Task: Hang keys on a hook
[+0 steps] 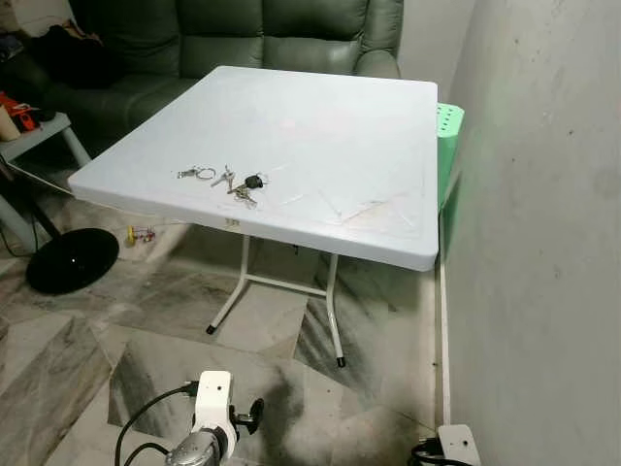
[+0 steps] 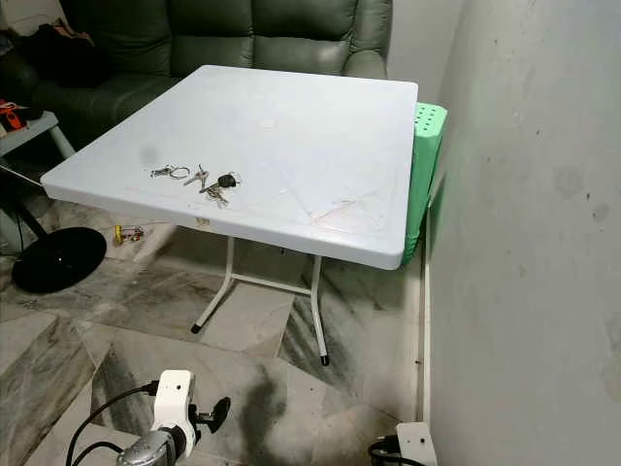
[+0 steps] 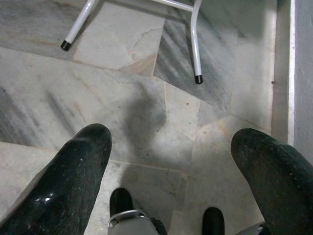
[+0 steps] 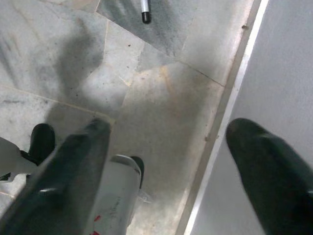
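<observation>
A bunch of keys (image 1: 241, 184) with a black fob lies near the front left edge of the white folding table (image 1: 330, 126); a loose key ring (image 1: 197, 173) lies just left of it. Both arms hang low in front of the table. My left gripper (image 3: 171, 147) points down at the marble floor, its black fingers (image 3: 78, 166) wide apart and open with nothing between them. My right gripper (image 4: 166, 147) hangs by the wall, also open and empty. The left wrist (image 1: 209, 427) shows at the bottom of the left eye view.
A grey wall (image 1: 543, 243) runs along the right. A green plastic item (image 1: 448, 146) is wedged between table and wall. A green sofa (image 1: 243, 39) stands behind the table, a black fan base (image 1: 73, 260) and small side table (image 1: 39, 136) stand at left.
</observation>
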Controlling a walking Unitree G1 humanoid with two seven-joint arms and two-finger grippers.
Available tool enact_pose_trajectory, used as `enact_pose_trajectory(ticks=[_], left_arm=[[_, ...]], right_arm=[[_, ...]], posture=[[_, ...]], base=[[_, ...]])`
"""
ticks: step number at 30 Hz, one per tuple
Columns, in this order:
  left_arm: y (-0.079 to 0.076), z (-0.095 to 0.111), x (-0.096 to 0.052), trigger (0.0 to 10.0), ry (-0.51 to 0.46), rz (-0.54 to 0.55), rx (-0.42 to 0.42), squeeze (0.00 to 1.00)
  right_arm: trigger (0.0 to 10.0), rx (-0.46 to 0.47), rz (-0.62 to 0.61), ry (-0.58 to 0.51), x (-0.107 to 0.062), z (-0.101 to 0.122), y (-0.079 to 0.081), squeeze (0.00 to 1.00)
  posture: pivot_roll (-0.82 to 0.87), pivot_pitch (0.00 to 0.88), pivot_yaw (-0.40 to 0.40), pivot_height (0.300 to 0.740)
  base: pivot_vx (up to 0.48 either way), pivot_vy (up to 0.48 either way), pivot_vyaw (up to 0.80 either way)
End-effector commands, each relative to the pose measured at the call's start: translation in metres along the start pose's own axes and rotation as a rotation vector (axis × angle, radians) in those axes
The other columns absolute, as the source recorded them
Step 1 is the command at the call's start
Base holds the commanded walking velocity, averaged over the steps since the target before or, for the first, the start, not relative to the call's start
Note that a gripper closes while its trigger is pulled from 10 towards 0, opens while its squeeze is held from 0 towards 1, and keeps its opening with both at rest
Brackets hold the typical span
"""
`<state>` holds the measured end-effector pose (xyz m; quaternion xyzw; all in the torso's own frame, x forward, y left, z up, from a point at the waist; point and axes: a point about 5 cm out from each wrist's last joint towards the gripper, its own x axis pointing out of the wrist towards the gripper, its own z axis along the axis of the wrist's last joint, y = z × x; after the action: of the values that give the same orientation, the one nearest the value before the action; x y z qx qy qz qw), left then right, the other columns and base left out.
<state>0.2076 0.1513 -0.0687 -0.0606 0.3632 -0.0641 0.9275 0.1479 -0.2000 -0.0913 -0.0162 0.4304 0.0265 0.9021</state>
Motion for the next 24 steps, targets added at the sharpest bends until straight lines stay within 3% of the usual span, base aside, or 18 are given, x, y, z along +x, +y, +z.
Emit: enact_pose_trajectory(ticks=[1,11,14,18,23,24], left_arm=[[0.005,0.002,-0.001,10.0,-0.014,0.015,-0.006,0.0],[0.001,0.016,0.002,10.0,-0.098,-0.025,0.01,0.0],[-0.004,0.028,0.003,10.0,-0.172,-0.065,0.018,0.0],[-0.006,0.037,0.004,10.0,-0.223,-0.08,0.005,0.0],[-0.008,0.063,0.004,10.0,-0.364,-0.105,-0.025,0.0],[-0.008,0.067,0.004,10.0,-0.384,-0.105,-0.028,0.0]], right_arm=[[10.0,0.015,-0.007,-0.012,0.0,0.001,-0.001,1.0],[10.0,0.043,0.028,-0.128,0.006,0.025,0.006,1.0],[10.0,0.057,0.058,-0.233,0.009,0.047,0.011,1.0],[10.0,0.045,0.076,-0.297,0.009,0.059,0.013,1.0],[10.0,0.038,0.11,-0.429,0.007,0.081,0.014,1.0],[10.0,0.028,0.119,-0.454,0.006,0.084,0.015,0.91]], posture=[[-0.04,0.0,-0.006,0.702],[-0.04,0.0,-0.002,0.702],[-0.04,0.0,-0.002,0.702],[-0.05,0.0,0.0,0.702],[-0.05,0.0,-0.001,0.702],[-0.05,0.0,-0.001,0.702]], base=[[0.0,0.0,0.0],[0.0,0.0,0.0],[0.0,0.0,0.0],[0.0,0.0,0.0],[0.0,0.0,0.0],[0.0,0.0,0.0]])
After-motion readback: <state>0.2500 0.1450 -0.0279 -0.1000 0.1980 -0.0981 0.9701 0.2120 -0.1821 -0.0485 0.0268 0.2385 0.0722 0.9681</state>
